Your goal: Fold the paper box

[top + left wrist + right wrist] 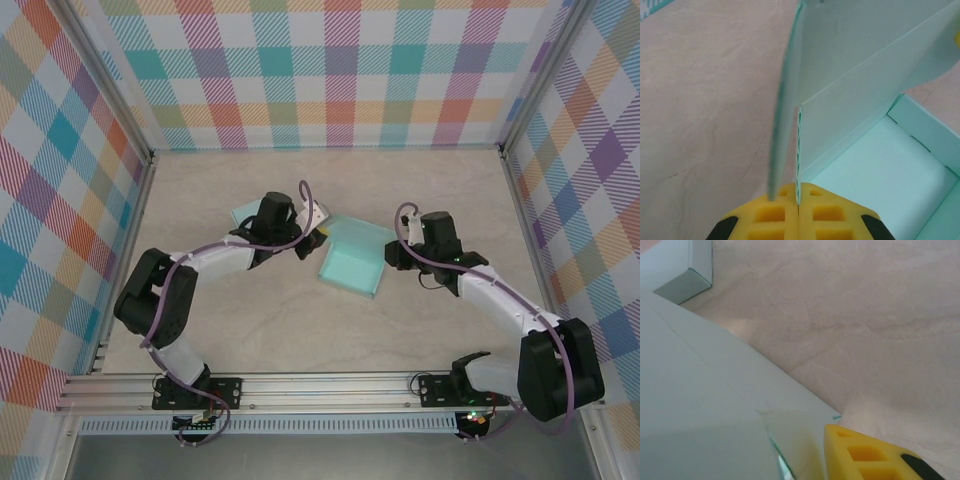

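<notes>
- Nearest the lens in the left wrist view, the yellow pads of the left jaws are pressed tight together, with a thin upright flap of the paper box pinched in the seam between them.
- The paper box sits mid-tabletop, right between the two arms, with its open tray towards the near side and a flat panel behind it.
- The key relation is that the gripped flap stands on edge and runs straight away from the left jaws. The tray floor lies to its right, so the fold looks set to swing inward over the tray.
- The right jaws sit at the box's right edge in the overhead view. One yellow finger shows just beside a panel corner, and the jaws are part open, but it cannot be told whether they have hold of anything.
- Both arms reach in low with elbows out, their wrists converging on the box from opposite sides.
</notes>
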Controlling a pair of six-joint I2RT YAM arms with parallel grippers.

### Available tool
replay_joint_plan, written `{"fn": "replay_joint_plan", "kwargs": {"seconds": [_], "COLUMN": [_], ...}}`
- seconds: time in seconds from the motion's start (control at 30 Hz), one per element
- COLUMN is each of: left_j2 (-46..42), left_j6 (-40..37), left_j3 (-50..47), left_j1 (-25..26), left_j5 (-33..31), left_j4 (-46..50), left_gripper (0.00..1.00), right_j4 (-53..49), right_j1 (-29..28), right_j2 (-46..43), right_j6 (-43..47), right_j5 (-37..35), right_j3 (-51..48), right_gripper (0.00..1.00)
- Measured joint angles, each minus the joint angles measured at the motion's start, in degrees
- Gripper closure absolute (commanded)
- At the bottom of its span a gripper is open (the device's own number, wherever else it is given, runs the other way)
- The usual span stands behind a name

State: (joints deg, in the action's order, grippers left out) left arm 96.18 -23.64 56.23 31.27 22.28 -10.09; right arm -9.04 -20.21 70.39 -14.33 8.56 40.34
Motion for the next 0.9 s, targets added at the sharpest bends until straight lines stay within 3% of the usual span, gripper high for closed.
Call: {"fn": "replay_joint_plan", "kwargs": {"seconds": [0.13, 0.43, 0.63, 0.9], "left_j2": [-2.64, -8.35, -11.39, -11.56], "left_j6": [6.03, 19.02, 23.96, 24.06], "left_j3": [-2.84, -9.81, -14.01, -15.02], "left_j1": [4.0, 9.64, 11.85, 12.96], "left_j5": [-9.6, -28.92, -35.82, -40.06], "left_j4": [-1.95, -4.57, -6.64, -9.62], "left_gripper": [1.0, 1.0, 1.0, 1.0], "right_j4": [0.59, 1.73, 1.77, 1.68], "right_j1": [-1.49, -5.95, -7.82, -8.02], "right_j2": [2.49, 8.46, 11.13, 12.9], "right_j6": [-0.22, -1.14, -2.67, -3.26], "right_j5": [-1.36, -5.38, -7.5, -9.4], "right_j3": [1.62, 6.27, 9.05, 12.17], "right_gripper": [0.76, 0.74, 0.71, 0.69]}}
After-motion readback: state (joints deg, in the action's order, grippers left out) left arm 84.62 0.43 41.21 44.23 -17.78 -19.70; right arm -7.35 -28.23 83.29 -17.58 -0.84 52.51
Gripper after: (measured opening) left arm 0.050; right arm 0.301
